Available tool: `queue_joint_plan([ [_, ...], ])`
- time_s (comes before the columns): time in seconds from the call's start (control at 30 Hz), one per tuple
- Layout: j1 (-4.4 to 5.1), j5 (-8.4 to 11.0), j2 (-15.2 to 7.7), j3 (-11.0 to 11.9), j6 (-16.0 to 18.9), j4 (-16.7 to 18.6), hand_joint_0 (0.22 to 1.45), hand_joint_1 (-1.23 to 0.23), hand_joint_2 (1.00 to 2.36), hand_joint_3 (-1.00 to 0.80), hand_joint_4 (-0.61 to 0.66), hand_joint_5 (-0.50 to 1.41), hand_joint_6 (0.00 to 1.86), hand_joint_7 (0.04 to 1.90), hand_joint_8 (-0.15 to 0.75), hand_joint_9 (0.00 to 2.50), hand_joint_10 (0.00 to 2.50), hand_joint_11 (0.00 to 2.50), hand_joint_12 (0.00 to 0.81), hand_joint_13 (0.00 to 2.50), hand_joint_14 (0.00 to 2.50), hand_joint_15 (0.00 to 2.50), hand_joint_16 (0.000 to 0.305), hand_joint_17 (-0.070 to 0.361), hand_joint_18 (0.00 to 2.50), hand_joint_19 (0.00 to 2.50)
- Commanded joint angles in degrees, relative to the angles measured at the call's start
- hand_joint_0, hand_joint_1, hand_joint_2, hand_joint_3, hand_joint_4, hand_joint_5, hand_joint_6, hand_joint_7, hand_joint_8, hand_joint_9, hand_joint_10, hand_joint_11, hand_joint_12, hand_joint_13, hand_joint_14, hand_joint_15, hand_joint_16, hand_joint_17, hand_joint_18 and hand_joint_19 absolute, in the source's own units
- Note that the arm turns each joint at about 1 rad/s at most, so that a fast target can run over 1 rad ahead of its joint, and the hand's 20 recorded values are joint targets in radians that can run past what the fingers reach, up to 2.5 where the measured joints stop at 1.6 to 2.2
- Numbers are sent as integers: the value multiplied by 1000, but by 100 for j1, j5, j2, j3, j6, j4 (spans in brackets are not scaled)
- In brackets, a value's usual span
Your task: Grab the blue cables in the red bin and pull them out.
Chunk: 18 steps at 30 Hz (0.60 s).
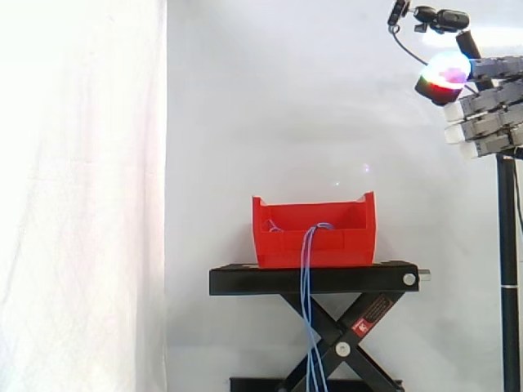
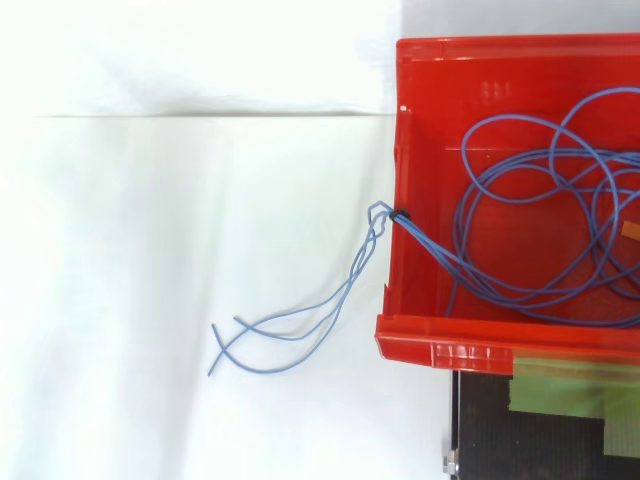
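Bin (image 1: 278, 245) — one, red — blue cables (image 1: 307, 253) tangled, uncounted.

The bin (image 1: 315, 245) is sitting on the stand (image 1: 315, 280), to the right of the curtain (image 1: 82, 204). The cables (image 1: 308, 310) are lying looped inside it, with several strands running over one wall and hanging down past the stand's top. The hand (image 1: 486, 106) is hovering well above and to the right of the bin.

Red bin (image 1: 351, 241) open-topped, free approach fr above; walls hem blue cables (image 2: 434, 249) inside.
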Motion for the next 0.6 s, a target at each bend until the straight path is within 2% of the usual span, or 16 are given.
queue_joint_plan([
  [0.0, 0, -3, 0, -3, -4, -14, 711, -721, 1000, -1000, 113, 349, 9, 240, 205, 342, 2, 61, 317, 233, 2, 93, 49, 109, 29, 84],
  [0.57, 0, -29, 0, -3, -13, -14, 713, -731, 1000, -1000, 116, 366, 8, 243, 206, 355, 2, 88, 317, 249, 3, 97, 48, 109, 43, 95],
])
